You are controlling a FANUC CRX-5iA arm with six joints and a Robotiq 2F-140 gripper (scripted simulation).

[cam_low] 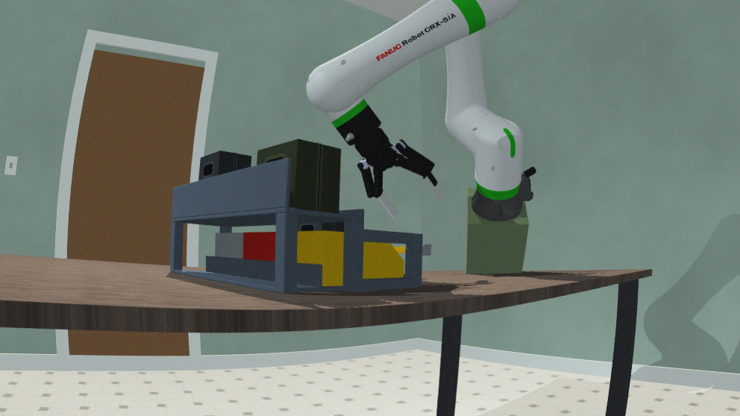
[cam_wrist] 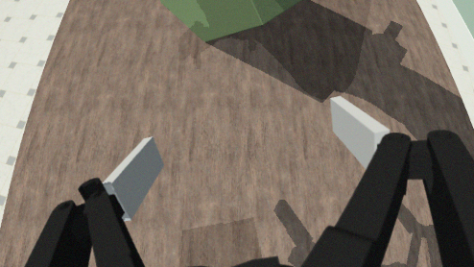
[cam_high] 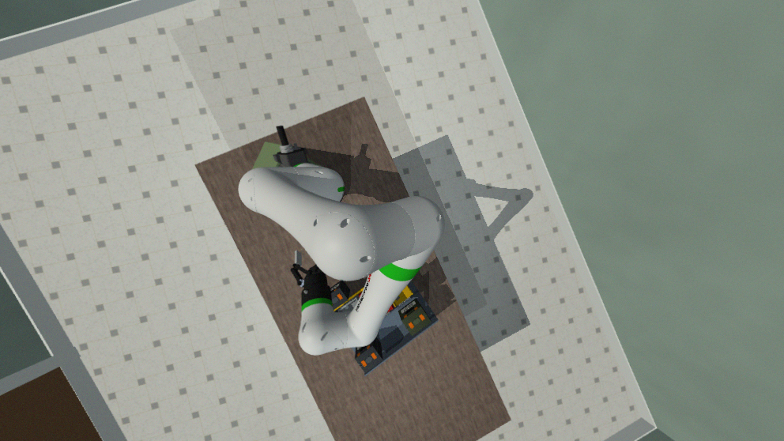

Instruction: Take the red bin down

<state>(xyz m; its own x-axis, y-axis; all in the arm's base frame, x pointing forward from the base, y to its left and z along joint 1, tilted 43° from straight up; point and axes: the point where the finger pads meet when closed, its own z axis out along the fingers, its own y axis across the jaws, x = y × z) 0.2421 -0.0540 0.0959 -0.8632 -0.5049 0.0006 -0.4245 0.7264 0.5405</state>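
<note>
The red open bin (cam_low: 258, 246) sits on the lower level of the blue-grey shelf (cam_low: 289, 232), between a grey bin (cam_low: 228, 244) and a yellow bin (cam_low: 341, 256). My gripper (cam_low: 413, 201) is open and empty. It hangs in the air beside the shelf, tilted down toward the table. In the wrist view the two fingers stand wide apart over bare wood. In the top view the arm hides the red bin, and only part of the gripper (cam_high: 299, 269) shows beside the shelf (cam_high: 405, 323).
A dark green bin (cam_low: 305, 173) and a black bin (cam_low: 222, 164) stand on the shelf's upper level. The arm's green pedestal (cam_low: 495, 243) stands at the far end of the table. The table edge runs near the shelf's side.
</note>
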